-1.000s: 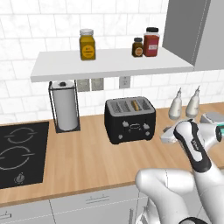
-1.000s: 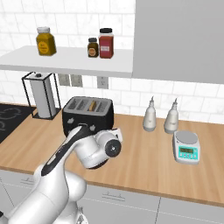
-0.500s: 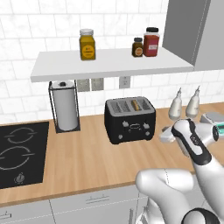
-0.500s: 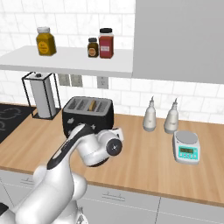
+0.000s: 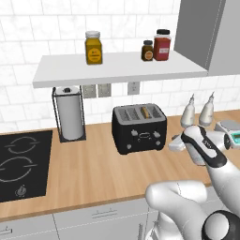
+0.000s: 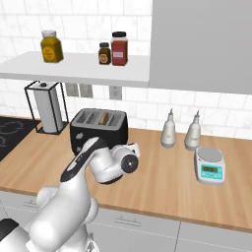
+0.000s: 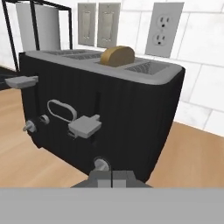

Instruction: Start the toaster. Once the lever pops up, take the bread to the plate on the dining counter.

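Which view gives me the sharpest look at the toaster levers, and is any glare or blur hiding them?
Hand view: the toaster is close, evenly lit and free of glare; the two grey levers stand out against its black front, slightly soft. Left base view: the controls are small white marks. Right base view: the arm covers part of the front.

Black toaster (image 7: 109, 113) with grey levers, tan-brown bread (image 7: 117, 56), light-wood counter (image 5: 93, 168), white tiles (image 5: 28, 42).
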